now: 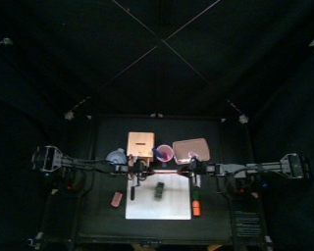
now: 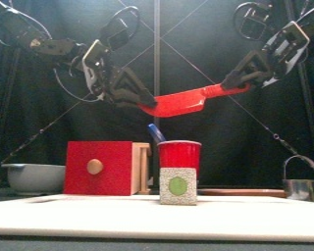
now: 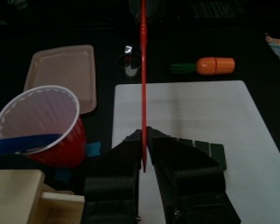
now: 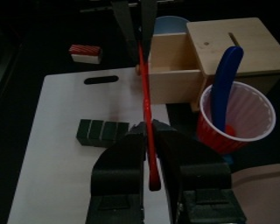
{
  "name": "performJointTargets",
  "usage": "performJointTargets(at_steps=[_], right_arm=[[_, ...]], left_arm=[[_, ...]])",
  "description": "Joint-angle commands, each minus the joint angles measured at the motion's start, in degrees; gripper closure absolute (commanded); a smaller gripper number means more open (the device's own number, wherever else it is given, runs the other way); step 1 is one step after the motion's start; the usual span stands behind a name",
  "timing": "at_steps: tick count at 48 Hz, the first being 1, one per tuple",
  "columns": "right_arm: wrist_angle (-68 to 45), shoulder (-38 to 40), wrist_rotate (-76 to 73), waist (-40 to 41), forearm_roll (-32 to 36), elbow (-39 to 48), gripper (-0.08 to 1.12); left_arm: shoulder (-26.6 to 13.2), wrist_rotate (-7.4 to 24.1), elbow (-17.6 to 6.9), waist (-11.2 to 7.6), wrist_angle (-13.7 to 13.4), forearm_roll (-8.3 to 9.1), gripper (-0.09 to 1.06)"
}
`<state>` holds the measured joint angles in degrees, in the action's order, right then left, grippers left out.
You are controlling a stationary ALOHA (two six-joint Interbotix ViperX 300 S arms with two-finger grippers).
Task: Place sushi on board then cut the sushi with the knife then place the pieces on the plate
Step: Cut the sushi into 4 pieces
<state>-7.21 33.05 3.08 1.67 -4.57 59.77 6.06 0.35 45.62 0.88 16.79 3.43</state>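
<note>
A red toy knife (image 2: pixel 186 101) hangs in the air in front of the red cup (image 2: pixel 180 154), held at both ends. My left gripper (image 2: pixel 125 95) is shut on its broad blade end, and my right gripper (image 2: pixel 241 80) is shut on the handle end. In the right wrist view the knife (image 4: pixel 143 105) runs from my right gripper (image 4: pixel 150 149) to the left one. The dark green sushi roll (image 1: pixel 160 191) lies on the white cutting board (image 1: pixel 146 208), below the knife. The pink plate (image 1: pixel 190 150) sits behind the board on the right. A blue knife (image 4: pixel 227 83) stands in the cup.
A wooden box with a red drawer front (image 2: pixel 105 167) stands behind the board, with a blue-grey bowl (image 2: pixel 35 176) to its left. A metal cutter (image 2: pixel 300 186) is at the right. An orange toy (image 1: pixel 196 208) lies right of the board, and a small red and white toy (image 1: pixel 117 199) lies to its left.
</note>
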Motion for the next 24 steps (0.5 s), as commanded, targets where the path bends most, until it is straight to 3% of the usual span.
performJointTargets(at_steps=[1, 10, 14, 18, 24], right_arm=[[0.09, 0.00, -0.09, -1.32, -0.62, -0.79, 0.56], [4.31, -2.11, -0.09, -4.75, -4.83, -0.97, 0.56], [5.98, -3.43, -0.09, -6.15, -7.03, -0.97, 0.56], [6.15, -5.80, 0.00, -7.03, -9.40, -0.97, 0.56], [6.59, -10.11, 0.00, -8.09, -11.69, -2.02, 0.56]], left_arm=[[0.35, -0.09, -1.23, 0.09, -0.53, 0.70, 0.58], [0.00, 0.00, -1.05, 0.26, -1.76, 2.11, 0.58], [-0.97, 0.09, -1.14, 0.44, -3.08, 2.99, 0.58], [-2.90, 0.09, -1.41, 0.26, -4.66, 5.01, 0.58], [-4.83, 0.00, -2.64, 0.09, -6.33, 5.80, 0.58]])
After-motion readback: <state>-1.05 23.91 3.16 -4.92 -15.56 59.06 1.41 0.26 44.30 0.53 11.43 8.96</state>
